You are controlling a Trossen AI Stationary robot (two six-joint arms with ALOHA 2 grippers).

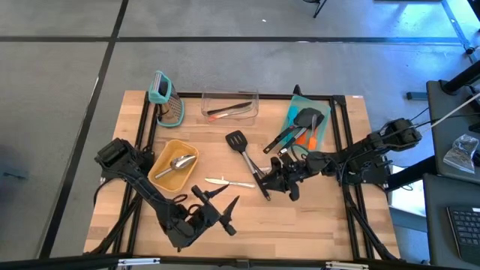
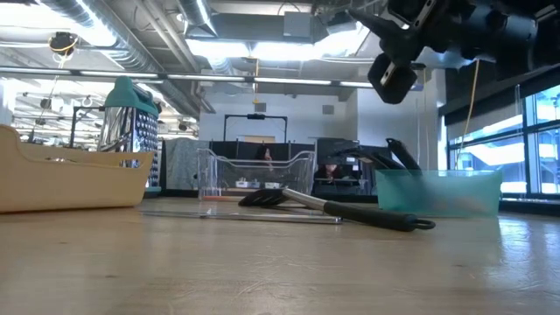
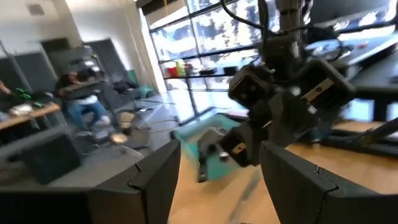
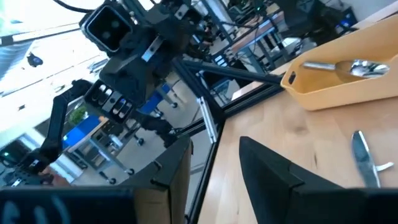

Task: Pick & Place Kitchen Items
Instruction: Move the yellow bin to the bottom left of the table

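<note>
Grey floor surrounds my wooden table (image 1: pixel 300 217) in the high view. Far left stands a teal-handled grater (image 1: pixel 166 100); beside it a clear bin (image 1: pixel 229 106) holds a thin utensil. Teal tray (image 1: pixel 309 118) at far right carries black turners and an orange spatula (image 1: pixel 301 139). Yellow bin (image 1: pixel 172 163) on the left holds the silver scoop (image 1: pixel 178 163). A black slotted turner (image 1: pixel 247 159) lies mid-table, a thin metal piece (image 1: pixel 227 181) left of its handle. Left gripper (image 1: pixel 222 207) sits near the front edge, fingers spread, nothing between them. Right gripper (image 1: pixel 271 180) hangs just beside the turner's handle end; it is parted.

Low view: the turner lies flat on the wood, the thin metal piece in front of it, clear bin behind, teal tray right, yellow bin and grater left. One arm's dark body hangs at top right, off the table.

Left wrist view: its fingers (image 3: pixel 155 180) stand wide apart, empty; the other arm and the teal tray show ahead.

Right wrist view: own fingers (image 4: pixel 273 174) have a gap between them with bare wood showing; the yellow bin with scoop and the metal piece lie beyond.
</note>
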